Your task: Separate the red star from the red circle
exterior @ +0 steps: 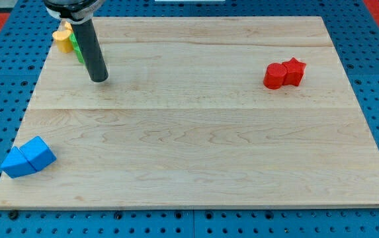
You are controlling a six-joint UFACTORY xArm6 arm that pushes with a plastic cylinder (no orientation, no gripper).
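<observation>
Red star touches red circle, well apart from my tip.

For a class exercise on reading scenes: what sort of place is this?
Probably a robotics lab bench: a wooden board on a blue perforated base, small blocks like the red star and red circle, and my tip.

Board centre open; red circle touches red star; tip far left.
</observation>
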